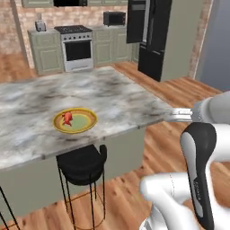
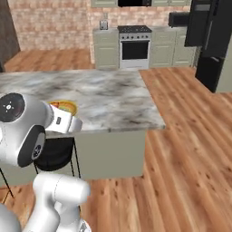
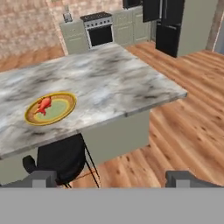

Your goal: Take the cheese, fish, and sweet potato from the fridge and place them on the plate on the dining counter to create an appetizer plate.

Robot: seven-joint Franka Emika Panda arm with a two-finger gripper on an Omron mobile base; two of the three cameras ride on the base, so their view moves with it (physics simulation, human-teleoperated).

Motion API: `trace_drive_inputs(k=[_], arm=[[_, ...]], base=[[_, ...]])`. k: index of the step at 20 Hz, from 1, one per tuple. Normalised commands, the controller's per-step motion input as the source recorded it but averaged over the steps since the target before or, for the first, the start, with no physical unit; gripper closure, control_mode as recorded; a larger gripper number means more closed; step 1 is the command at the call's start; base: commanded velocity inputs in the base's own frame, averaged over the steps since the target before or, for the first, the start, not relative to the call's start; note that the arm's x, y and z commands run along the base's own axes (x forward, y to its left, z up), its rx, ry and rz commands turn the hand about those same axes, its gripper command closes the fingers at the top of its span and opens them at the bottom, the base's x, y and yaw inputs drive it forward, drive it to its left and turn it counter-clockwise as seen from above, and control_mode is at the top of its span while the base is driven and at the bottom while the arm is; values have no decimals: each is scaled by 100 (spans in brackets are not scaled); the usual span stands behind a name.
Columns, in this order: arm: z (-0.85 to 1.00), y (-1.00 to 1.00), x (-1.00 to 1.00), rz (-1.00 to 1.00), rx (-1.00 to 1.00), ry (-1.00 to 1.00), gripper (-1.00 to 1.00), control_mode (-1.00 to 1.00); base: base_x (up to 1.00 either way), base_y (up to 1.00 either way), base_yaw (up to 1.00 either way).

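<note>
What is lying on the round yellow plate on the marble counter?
On the round yellow-rimmed plate lies one small red-orange fish, toward its left side in the hand view. The olive centre beside it is bare. In the right base view the robot's arm covers most of the plate.

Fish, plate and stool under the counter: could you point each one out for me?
fish [image 3: 43,105]: hand view, the middle of its red body.
plate [image 3: 65,108]: hand view, the bare olive centre right of the fish.
stool [image 1: 81,164]: left base view, the black seat top.
</note>
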Motion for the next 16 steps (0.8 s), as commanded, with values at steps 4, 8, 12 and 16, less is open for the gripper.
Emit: trace_drive_inputs(k=[4,8,12,16], arm=[[0,0,0,0,0,0,-100,100],[0,0,0,0,0,0,-100,100],[0,0,0,0,0,0,-100,100],[0,0,0,0,0,0,-100,100]], base=[[47,-100,-27],[69,-100,-14],[64,-100,-3],[74,-100,0]])
